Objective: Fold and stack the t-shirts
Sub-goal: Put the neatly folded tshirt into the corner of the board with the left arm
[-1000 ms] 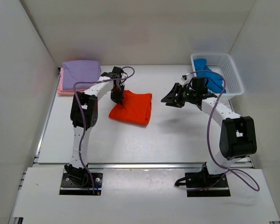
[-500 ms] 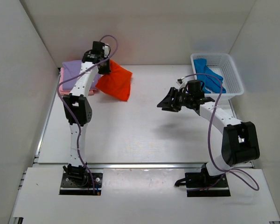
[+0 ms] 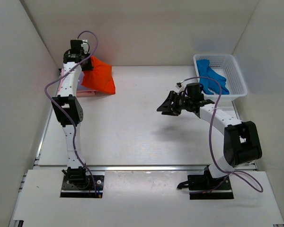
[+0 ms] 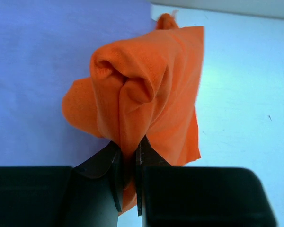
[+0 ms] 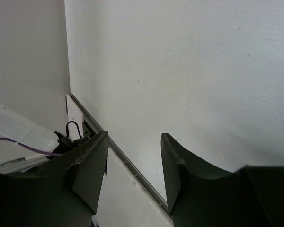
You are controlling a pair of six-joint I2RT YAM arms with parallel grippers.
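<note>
Left gripper point(image 4: 128, 158): clamped on bunched fold of orange t-shirt point(image 3: 99, 78), hanging above purple t-shirt point(image 4: 33, 71), far-left corner. Right gripper point(image 5: 134, 158): spread, empty. Risk: loose layers unfold on release, land crooked.

The left arm reaches to the far left corner of the table point(image 3: 132, 132), and its tool point(image 3: 86, 65) holds the bright orange-red t-shirt point(image 3: 99, 76) bunched and hanging above a pink t-shirt point(image 3: 88, 93), of which only an edge shows. The right tool point(image 3: 164, 105) hovers over the table's middle right with its fingers spread, holding nothing. A blue t-shirt point(image 3: 209, 78) lies in the white mesh basket point(image 3: 237, 81) at the far right.
</note>
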